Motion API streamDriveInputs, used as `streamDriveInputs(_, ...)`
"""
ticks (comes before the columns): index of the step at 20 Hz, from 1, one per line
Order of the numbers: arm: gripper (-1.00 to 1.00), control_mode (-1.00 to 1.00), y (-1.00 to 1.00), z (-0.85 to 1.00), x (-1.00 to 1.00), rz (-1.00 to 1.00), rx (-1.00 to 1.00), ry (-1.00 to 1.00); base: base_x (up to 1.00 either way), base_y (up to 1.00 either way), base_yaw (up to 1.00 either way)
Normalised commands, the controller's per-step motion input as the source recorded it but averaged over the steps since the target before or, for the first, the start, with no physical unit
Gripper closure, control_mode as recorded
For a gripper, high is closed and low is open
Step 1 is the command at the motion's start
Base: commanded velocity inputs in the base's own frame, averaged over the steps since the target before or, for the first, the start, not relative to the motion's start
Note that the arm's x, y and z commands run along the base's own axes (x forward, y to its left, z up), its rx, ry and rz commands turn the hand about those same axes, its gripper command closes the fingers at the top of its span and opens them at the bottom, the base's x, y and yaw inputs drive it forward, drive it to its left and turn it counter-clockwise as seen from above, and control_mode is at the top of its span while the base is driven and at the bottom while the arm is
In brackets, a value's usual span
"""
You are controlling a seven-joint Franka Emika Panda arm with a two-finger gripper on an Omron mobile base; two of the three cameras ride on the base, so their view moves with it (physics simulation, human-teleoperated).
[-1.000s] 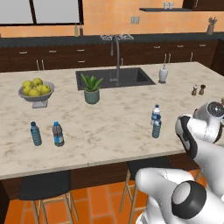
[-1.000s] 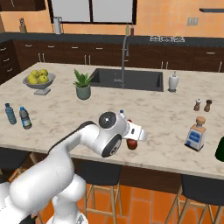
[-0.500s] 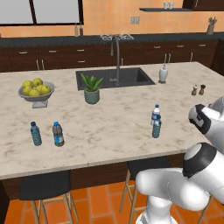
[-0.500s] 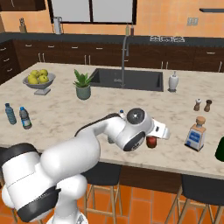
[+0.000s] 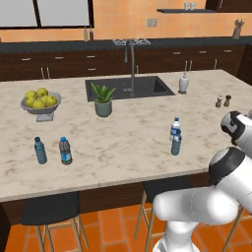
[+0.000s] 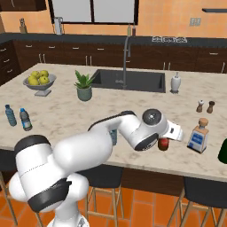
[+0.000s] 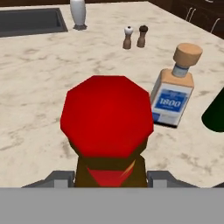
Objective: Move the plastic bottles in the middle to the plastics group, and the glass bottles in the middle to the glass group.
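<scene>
Beside the pale bottle (image 7: 173, 91), the end effector (image 7: 109, 177) clamps the upright brown glass bottle (image 7: 108, 127), red top toward the hand camera.

The arm is swinging right along the counter's (image 6: 66, 128) front edge, carrying the brown bottle (image 6: 163, 143) with it. The gripper (image 6: 170, 133) is hauling that red-topped bottle away from the middle and is now getting close to the pale bottle (image 6: 197, 135), just beside it but not touching.
</scene>
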Motion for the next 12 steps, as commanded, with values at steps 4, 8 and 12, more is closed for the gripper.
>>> streamDriveInputs(4,1.0,-1.0,-0.23,0.0,0.0,-0.01,0.0,0.0,0.0,0.0,0.0)
streamDriveInputs(8,1.0,-1.0,-0.27,0.0,-0.01,-0.04,0.0,0.0,0.0,0.0,0.0)
streamDriveInputs(12,1.0,-1.0,-0.28,-0.05,-0.01,-0.06,0.0,0.0,0.0,0.0,0.0)
